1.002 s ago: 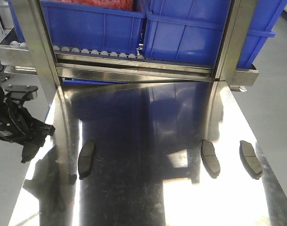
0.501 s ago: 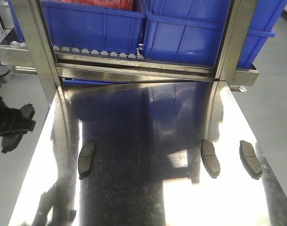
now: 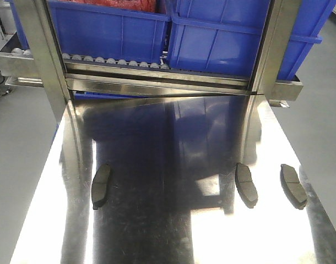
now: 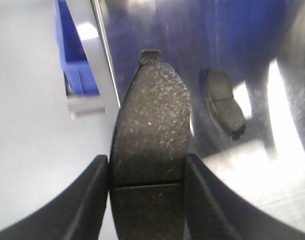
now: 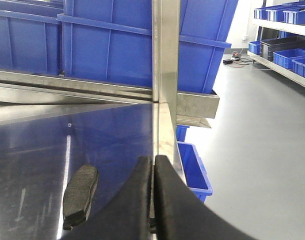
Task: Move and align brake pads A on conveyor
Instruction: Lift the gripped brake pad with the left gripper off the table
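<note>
The left gripper (image 4: 146, 161) was clamped on one brake pad (image 4: 152, 110), one finger on each long side of it. The long axis of this held pad ran straight out from the gripper, in the same line as the fingers, with its notched end farthest away. It hung beside the left edge of the bench (image 4: 105, 75), partly above the grey floor (image 4: 32, 125). The front view did not show this gripper at all, so the arm was well off to the left.

Three other pads lay flat on the bench: the left pad (image 3: 101, 186) alone, the middle pad (image 3: 246, 184) and the right pad (image 3: 293, 186) near each other. All three had their long axis running from the front edge toward the blue bins (image 3: 212, 33).

The conveyor was not in any view, so I cannot tell which way it lay from the held pad. I judge that the left arm had to carry the pad there and turn the wrist until the long axis matched the belt.

The right gripper (image 5: 153, 162) had its fingers together and held nothing. It stood at the right edge of the bench, and one pad, probably the middle pad (image 5: 80, 192), lay just to its left.
</note>
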Motion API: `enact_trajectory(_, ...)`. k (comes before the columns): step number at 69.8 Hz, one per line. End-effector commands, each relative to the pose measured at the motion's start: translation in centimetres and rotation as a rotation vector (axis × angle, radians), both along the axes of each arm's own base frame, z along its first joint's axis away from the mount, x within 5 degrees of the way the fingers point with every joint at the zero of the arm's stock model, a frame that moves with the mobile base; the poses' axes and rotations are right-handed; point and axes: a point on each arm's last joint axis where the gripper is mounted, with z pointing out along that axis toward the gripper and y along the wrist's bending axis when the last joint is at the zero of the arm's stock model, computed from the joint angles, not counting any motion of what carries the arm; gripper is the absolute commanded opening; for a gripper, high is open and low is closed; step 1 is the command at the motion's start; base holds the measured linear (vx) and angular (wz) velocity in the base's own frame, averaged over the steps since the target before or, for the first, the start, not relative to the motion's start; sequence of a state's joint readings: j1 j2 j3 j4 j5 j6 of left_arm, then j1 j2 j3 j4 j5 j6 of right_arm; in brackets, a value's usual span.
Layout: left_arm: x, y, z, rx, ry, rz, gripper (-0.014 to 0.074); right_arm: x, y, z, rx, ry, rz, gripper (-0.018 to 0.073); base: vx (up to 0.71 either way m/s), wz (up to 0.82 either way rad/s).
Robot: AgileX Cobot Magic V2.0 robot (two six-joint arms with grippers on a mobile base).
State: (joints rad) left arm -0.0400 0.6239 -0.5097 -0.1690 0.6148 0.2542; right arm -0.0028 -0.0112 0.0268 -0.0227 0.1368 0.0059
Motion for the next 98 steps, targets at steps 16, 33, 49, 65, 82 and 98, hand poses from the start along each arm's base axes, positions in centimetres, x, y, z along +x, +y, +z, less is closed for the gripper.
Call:
enact_trajectory(16,-3.4,0.3,0.8,-0.075,-0.398,0.049,0.0104,0.0,0.0,0.0,-0.002,-0.063,-0.006,-0.0003,0.0,0.0)
enact_trajectory(33,-3.5,0.3,0.7,-0.074,-0.399,0.048,0.0104,0.0,0.0,0.0,-0.002,-0.063,-0.006,-0.0003,0.0,0.0)
enact_trajectory(49,-3.5,0.3,0.7,-0.074,-0.399,0.048,0.0104,0.0,0.0,0.0,-0.002,-0.063,-0.006,-0.0003,0.0,0.0)
enact_trajectory(65,-3.5,0.3,0.7,-0.074,-0.399,0.048,0.0104,0.0,0.0,0.0,-0.002,-0.063,-0.006,-0.0003,0.0,0.0)
enact_trajectory(82,-3.5,0.3,0.7,-0.074,-0.399,0.048,0.0104,0.0,0.0,0.0,-0.002,-0.063,-0.006,-0.0003,0.0,0.0)
enact_trajectory(98,-3.5,0.3,0.7,-0.074,-0.399,0.048,0.0104,0.0,0.0,0.0,-0.002,-0.063,-0.006,-0.0003,0.0,0.0)
